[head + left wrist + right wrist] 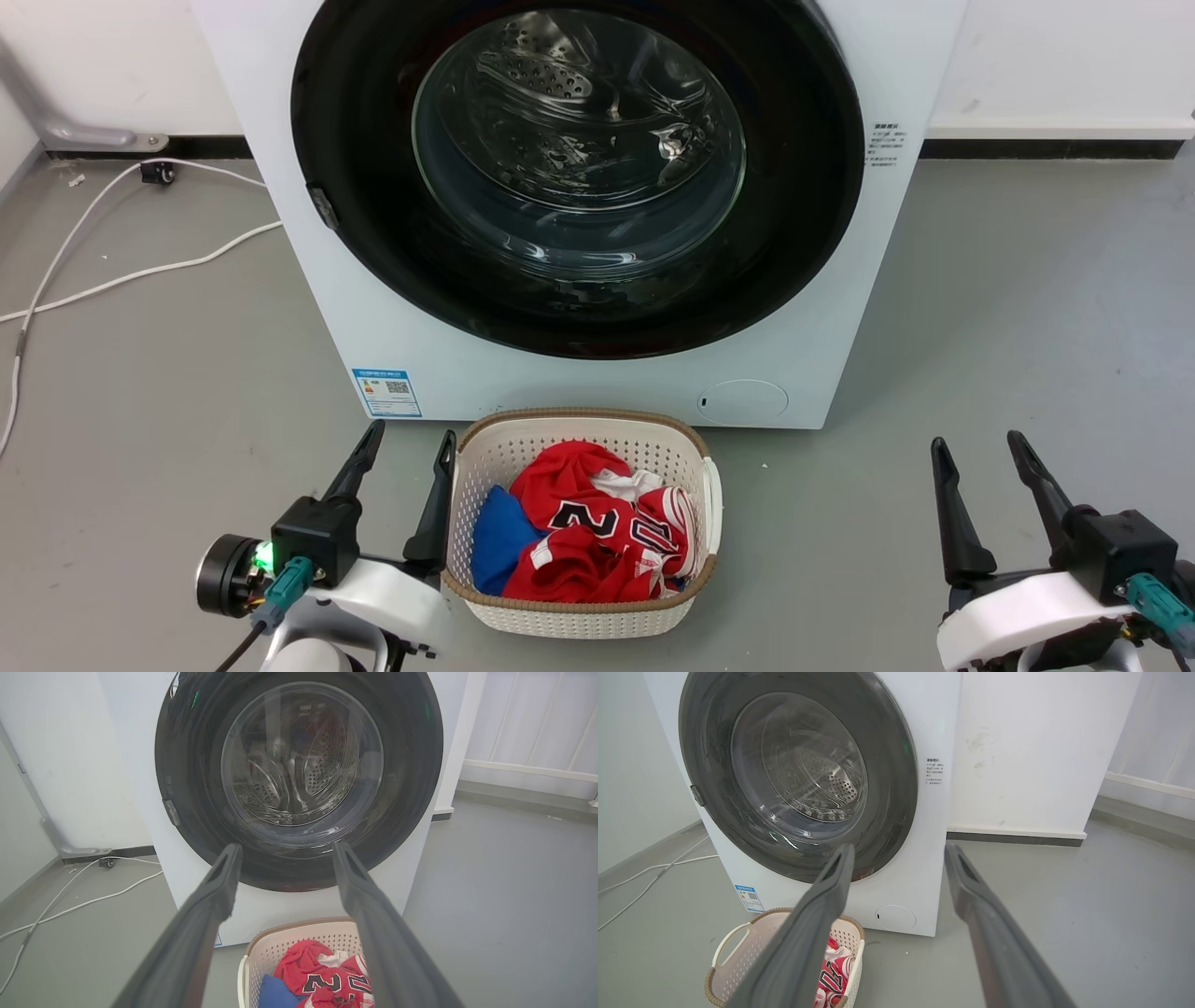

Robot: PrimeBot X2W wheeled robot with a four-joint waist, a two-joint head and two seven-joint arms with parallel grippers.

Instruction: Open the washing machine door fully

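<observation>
**Door shut; both grippers low, fingers spread, empty**

Room: grey floor (pixel 1027 308), white wall (pixel 112 65) with dark skirting (pixel 1046 147) at its foot. At far left a white cable (pixel 140 273) trails across the floor.

Left to right, head view:
- Left gripper (pixel 411 431): low at left, fingers wide apart, holding nothing. Its inner finger is just beside the basket rim.
- Washer (pixel 579 387): centre, standing on the floor against the wall.
- Door (pixel 579 168): closed, flush in the washer front. Glossy black ring round clear glass, with the steel drum seen through it. A small latch tab (pixel 322 207) sits on its left edge.
- Blue label (pixel 386 392) at the front's lower left, round filter cap (pixel 742 399) at lower right.
- Basket (pixel 579 415): on the floor just before the washer, holding a red jersey (pixel 597 541) and a blue cloth (pixel 499 546).
- Right gripper (pixel 976 441): low at right, well apart from the basket, fingers wide, empty.

View differences:
- Left wrist view faces the door nearly head-on and adds a white panelled wall (pixel 528 718) at right.
- Right wrist view takes the door obliquely from the right and adds a scuffed wall face (pixel 1008 751) beside the washer, plus the basket's side handle (pixel 728 947).
</observation>
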